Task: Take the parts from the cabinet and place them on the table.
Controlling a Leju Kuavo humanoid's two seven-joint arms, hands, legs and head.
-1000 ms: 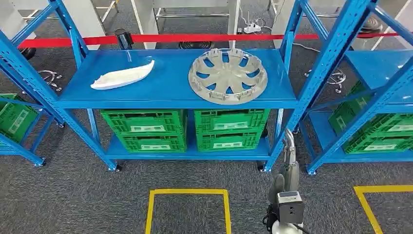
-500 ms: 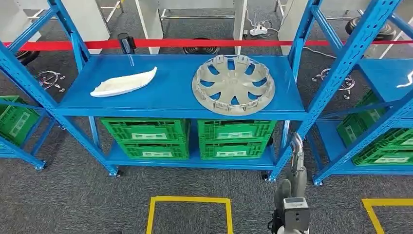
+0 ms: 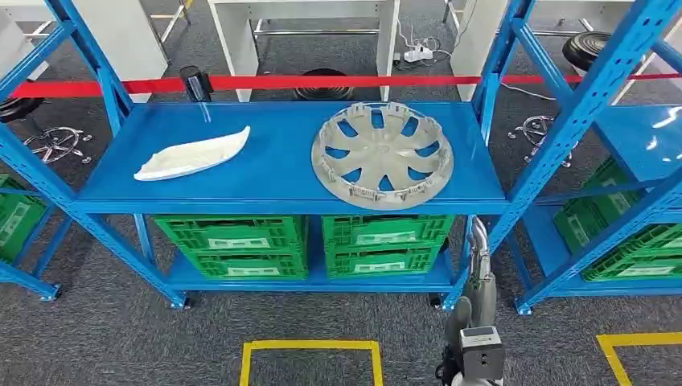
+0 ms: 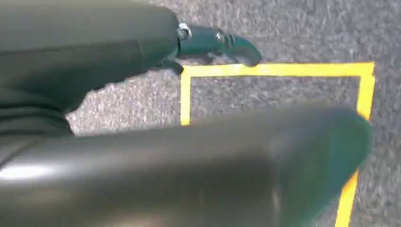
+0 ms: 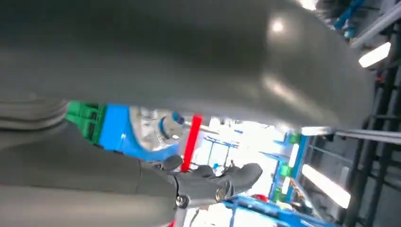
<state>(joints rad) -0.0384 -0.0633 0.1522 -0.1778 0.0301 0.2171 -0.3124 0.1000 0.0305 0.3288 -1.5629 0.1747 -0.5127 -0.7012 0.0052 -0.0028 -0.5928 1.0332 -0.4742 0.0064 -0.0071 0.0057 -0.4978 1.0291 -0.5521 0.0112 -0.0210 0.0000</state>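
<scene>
Blue cabinet shelf (image 3: 273,173) holds hubcap (image 3: 382,154) and white part (image 3: 191,153).

Four green crates (image 3: 306,241) sit stacked in two pairs on the rack's bottom shelf. More green crates (image 3: 635,241) fill the neighbouring rack to the right. A red barrier tape (image 3: 322,82) runs behind the racks. Yellow floor markings (image 3: 310,347) outline a square on grey carpet (image 3: 104,330). White table legs (image 3: 241,40) stand beyond the tape.
</scene>
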